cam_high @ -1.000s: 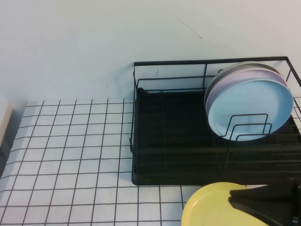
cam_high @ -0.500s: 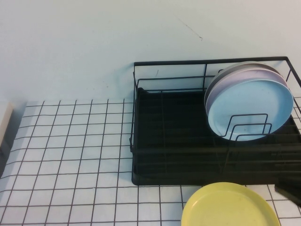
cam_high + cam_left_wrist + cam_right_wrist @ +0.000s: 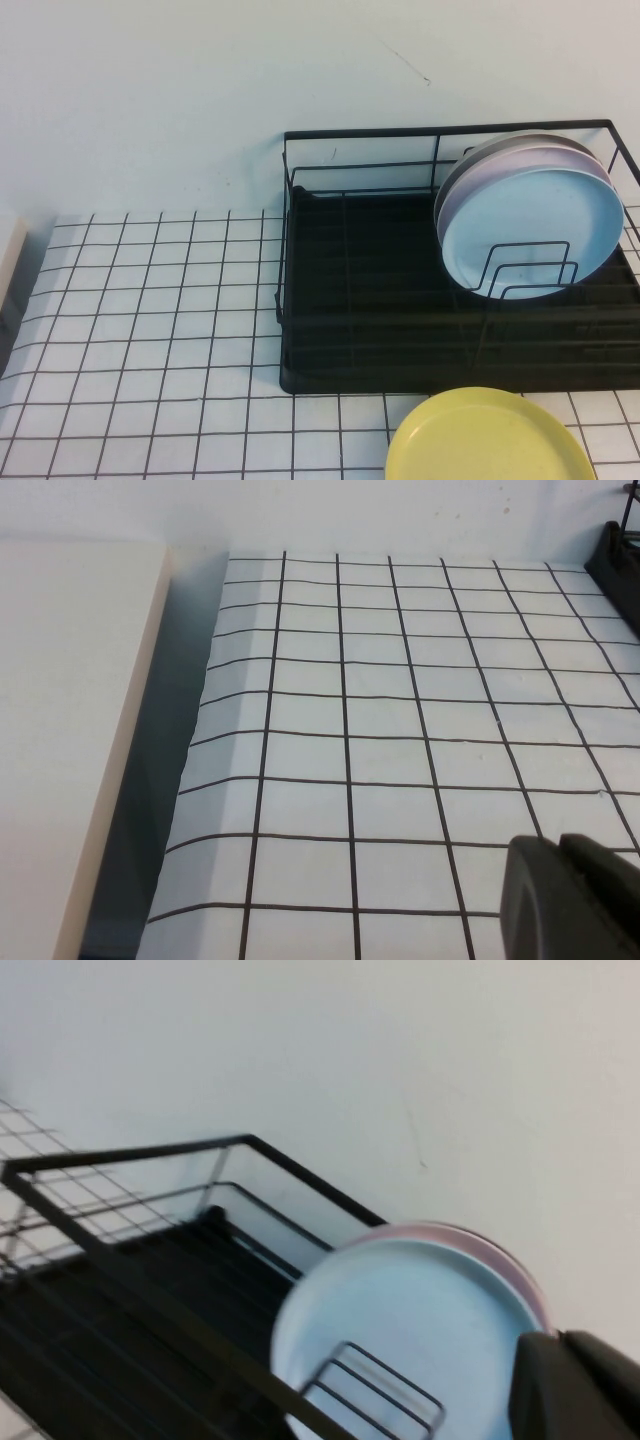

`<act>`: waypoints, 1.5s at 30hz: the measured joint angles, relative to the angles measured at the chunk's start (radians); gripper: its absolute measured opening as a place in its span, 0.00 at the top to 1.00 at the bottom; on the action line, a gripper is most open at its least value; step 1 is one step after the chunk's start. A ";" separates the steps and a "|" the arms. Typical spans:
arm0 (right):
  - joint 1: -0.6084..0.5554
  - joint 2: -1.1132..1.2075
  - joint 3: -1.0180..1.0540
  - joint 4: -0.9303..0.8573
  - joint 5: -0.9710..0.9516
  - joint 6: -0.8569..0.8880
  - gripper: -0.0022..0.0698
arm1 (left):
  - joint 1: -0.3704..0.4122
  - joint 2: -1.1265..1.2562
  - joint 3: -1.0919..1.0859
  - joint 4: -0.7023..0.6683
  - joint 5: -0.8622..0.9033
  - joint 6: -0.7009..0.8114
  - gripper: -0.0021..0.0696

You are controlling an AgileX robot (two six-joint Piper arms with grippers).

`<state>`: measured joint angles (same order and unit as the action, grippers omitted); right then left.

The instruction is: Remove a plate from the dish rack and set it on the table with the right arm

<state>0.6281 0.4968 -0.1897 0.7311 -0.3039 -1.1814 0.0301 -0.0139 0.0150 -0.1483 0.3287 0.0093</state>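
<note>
The yellow plate [image 3: 488,438] lies flat on the gridded table [image 3: 150,330], just in front of the black dish rack [image 3: 360,300]; its near side is cut off by the frame edge. Neither gripper shows in the high view. In the right wrist view my right gripper [image 3: 557,1340] is shut and empty, held back in front of the rack [image 3: 130,1290] and looking at the light blue plate [image 3: 400,1330]. In the left wrist view my left gripper [image 3: 558,846] is shut and empty, low over the table [image 3: 400,730] on the left side.
The light blue plate [image 3: 530,232] stands upright in the rack's right end, with a pinkish and a pale plate behind it. A beige block [image 3: 70,730] lies along the table's left edge. A plain pale wall stands behind the rack.
The right arm has pulled back out of the high view to the lower right, leaving the yellow plate lying on the table. The plate itself has not moved.
</note>
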 joint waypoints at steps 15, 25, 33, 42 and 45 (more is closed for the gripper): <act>-0.567 -0.440 0.180 0.098 0.241 -0.041 0.97 | 0.000 0.000 0.000 0.000 0.000 0.000 0.97; -0.588 -0.462 0.218 0.121 0.222 0.010 0.97 | 0.000 0.000 0.000 0.000 0.000 0.000 0.97; -0.797 -0.509 0.218 -0.485 0.423 0.649 0.97 | 0.000 0.000 0.000 0.000 0.000 0.000 0.97; -0.777 -0.509 0.214 -0.749 0.651 0.881 0.97 | 0.000 0.000 0.000 0.000 0.000 0.000 0.97; -0.745 -0.509 0.214 -0.755 0.654 0.892 0.97 | 0.000 0.000 0.000 0.000 0.000 0.000 0.97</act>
<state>-0.1167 -0.0122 0.0244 -0.0243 0.3496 -0.2897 0.0297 -0.0139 0.0150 -0.1483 0.3287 0.0093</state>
